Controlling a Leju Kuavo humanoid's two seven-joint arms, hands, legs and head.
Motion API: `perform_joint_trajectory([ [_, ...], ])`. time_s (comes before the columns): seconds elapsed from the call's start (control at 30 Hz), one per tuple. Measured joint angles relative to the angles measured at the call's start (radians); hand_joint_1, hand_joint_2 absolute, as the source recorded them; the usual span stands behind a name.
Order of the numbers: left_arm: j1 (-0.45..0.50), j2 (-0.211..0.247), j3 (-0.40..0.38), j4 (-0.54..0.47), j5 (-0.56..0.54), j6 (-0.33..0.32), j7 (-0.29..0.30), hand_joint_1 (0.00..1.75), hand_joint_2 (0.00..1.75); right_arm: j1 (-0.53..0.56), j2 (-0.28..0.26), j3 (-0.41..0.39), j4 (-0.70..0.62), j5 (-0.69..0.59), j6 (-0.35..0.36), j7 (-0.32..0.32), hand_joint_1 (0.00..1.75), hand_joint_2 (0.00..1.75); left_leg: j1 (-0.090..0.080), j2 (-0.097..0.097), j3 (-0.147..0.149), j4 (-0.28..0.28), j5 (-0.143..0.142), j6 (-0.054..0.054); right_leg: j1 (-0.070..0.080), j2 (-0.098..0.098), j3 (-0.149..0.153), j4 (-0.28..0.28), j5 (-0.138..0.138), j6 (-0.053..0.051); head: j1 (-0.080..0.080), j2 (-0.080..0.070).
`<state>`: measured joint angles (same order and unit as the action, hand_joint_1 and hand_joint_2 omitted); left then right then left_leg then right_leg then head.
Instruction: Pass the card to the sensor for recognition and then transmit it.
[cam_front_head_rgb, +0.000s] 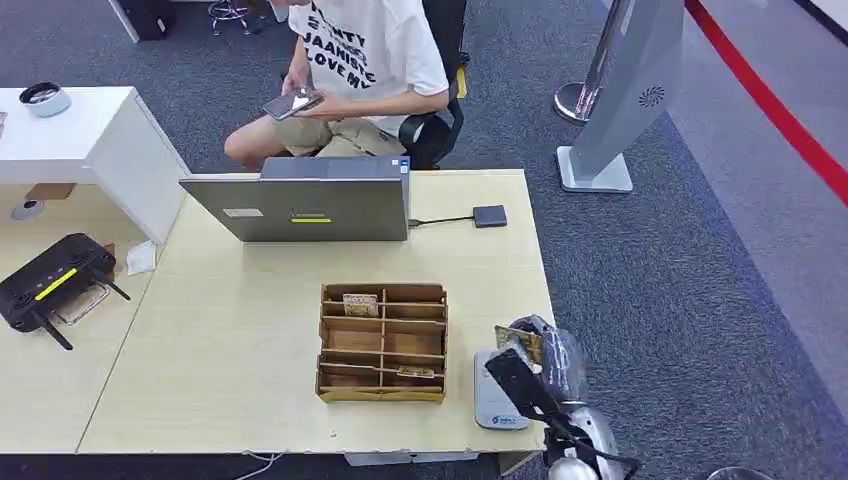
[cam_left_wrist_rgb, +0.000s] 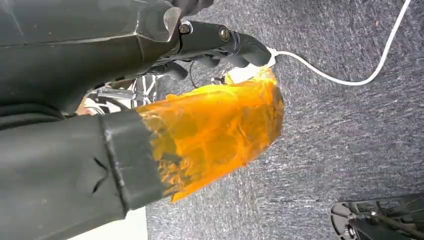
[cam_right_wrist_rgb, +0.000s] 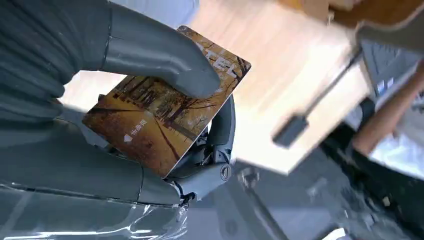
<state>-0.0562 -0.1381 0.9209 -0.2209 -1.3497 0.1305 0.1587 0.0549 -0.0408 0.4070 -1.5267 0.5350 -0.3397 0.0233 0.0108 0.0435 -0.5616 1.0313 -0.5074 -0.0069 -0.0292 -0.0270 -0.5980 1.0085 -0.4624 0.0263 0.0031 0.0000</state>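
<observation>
The right hand (cam_right_wrist_rgb: 150, 115) grasps the card (cam_right_wrist_rgb: 165, 117), thumb pressed on its face, just above and beside the grey sensor (cam_front_head_rgb: 497, 400). The left hand is wide open, holding nothing.

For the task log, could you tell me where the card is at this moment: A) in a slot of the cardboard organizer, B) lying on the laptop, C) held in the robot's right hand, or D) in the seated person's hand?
C: the right wrist view shows the card pinched under the thumb of the right hand.
</observation>
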Motion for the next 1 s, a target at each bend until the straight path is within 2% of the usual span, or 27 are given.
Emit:
perform_joint_trajectory([
  [0.13,0.000,0.000,0.003,0.000,-0.001,-0.002,-0.002,0.05,0.00,-0.001,-0.034,0.000,-0.011,-0.072,0.102,0.001,1.75,1.75,0.000,0.000,0.000,0.000,0.000,0.000,0.000,0.000,0.000,0.000,0.000,0.000,0.000,0.000],
  [0.3,0.000,0.002,0.004,0.000,-0.005,-0.004,-0.004,0.03,0.00,-0.003,-0.093,0.001,-0.010,-0.051,0.179,0.035,1.75,1.75,0.000,0.000,0.000,0.000,0.000,0.001,0.000,0.000,0.000,0.000,0.000,0.000,0.000,0.000],
  [0.7,0.000,0.005,0.005,0.000,-0.005,-0.008,-0.005,0.05,0.00,-0.002,-0.193,-0.003,-0.008,-0.036,0.226,0.066,1.75,1.75,0.000,0.000,0.000,0.000,0.000,0.001,0.000,0.000,0.000,0.000,0.000,0.000,0.000,0.000],
  [1.0,0.000,0.006,0.011,0.000,-0.008,-0.011,-0.009,0.03,0.00,-0.003,-0.226,-0.012,-0.010,-0.033,0.268,0.078,1.75,1.75,0.000,0.000,0.000,0.000,0.000,0.001,0.000,0.000,0.001,0.000,0.000,0.000,0.000,0.000],
])
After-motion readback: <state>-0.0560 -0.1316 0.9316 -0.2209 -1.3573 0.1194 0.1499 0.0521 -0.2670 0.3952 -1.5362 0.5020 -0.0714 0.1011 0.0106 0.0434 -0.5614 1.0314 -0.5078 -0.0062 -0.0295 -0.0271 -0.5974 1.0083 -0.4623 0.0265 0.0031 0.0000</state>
